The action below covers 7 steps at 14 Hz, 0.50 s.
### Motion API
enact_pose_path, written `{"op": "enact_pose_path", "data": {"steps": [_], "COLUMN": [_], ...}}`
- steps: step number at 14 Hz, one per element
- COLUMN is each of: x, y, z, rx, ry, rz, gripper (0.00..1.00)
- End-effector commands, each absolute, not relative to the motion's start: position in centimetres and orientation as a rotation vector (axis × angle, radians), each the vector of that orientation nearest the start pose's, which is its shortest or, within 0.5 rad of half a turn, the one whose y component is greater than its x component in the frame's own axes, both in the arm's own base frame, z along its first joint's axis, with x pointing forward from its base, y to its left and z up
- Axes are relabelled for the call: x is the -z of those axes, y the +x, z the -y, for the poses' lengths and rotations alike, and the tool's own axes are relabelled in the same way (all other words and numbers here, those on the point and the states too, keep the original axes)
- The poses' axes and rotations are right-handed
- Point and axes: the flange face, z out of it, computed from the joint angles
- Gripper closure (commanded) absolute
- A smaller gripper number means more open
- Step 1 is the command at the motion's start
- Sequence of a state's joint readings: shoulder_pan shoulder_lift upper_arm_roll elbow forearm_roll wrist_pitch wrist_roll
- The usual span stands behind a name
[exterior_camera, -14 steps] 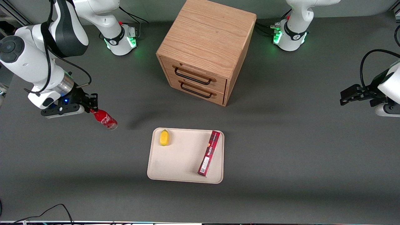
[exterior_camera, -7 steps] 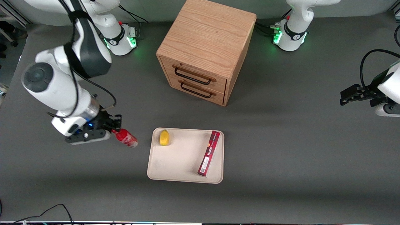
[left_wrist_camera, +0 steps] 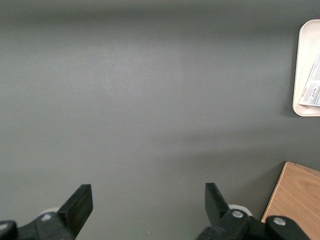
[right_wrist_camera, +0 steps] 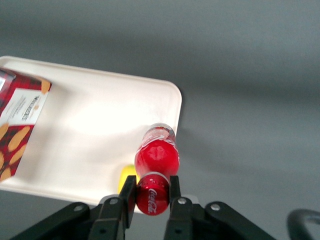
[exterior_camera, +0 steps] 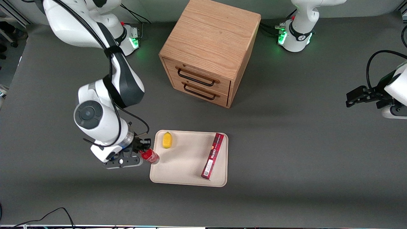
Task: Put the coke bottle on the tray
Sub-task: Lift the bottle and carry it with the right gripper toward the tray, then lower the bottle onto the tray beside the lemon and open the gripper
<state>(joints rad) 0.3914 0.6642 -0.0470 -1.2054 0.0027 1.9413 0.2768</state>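
Observation:
My right gripper (exterior_camera: pixel 143 150) is shut on the cap end of the coke bottle (exterior_camera: pixel 150 156), a small glossy red bottle with white script. It holds the bottle upright in the air over the edge of the tray (exterior_camera: pixel 178 178) that faces the working arm's end. In the right wrist view the fingers (right_wrist_camera: pixel 129 196) clamp the red cap, with the bottle (right_wrist_camera: pixel 158 155) hanging above the tray's rim (right_wrist_camera: pixel 172 102). The tray is cream-beige with rounded corners and a low rim.
On the tray lie a yellow lemon (exterior_camera: pixel 167 140) and a long dark-red box (exterior_camera: pixel 212 156). A wooden two-drawer cabinet (exterior_camera: pixel 210 51) stands farther from the front camera than the tray. A black cable (exterior_camera: pixel 47 216) lies at the table's near edge.
My right arm has carried the bottle from the working arm's end of the table toward the tray and nearer the front camera. The bottle now hangs at the tray's edge. The grip is unchanged.

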Motion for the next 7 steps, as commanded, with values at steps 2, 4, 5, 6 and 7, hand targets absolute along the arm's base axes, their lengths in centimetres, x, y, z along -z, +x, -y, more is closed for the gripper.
{"op": "enact_pose_path", "data": {"steps": [2,4,5,6,7], "x": [-38.1,-36.8,-36.6,-35.9,-35.8], "y": [72.1,71.9,72.0,72.0,72.1], "z": [-27.9,-29.5,-29.6,-29.6,-29.5], "rx": [0.180,0.197,0.204,0.193,0.191], "ry": [-3.098,-3.091,-3.089,-3.093,-3.094], "rz": [0.077,0.107,0.107,0.107,0.105], "gripper": [1.00,1.00,1.00,1.00,0.97]}}
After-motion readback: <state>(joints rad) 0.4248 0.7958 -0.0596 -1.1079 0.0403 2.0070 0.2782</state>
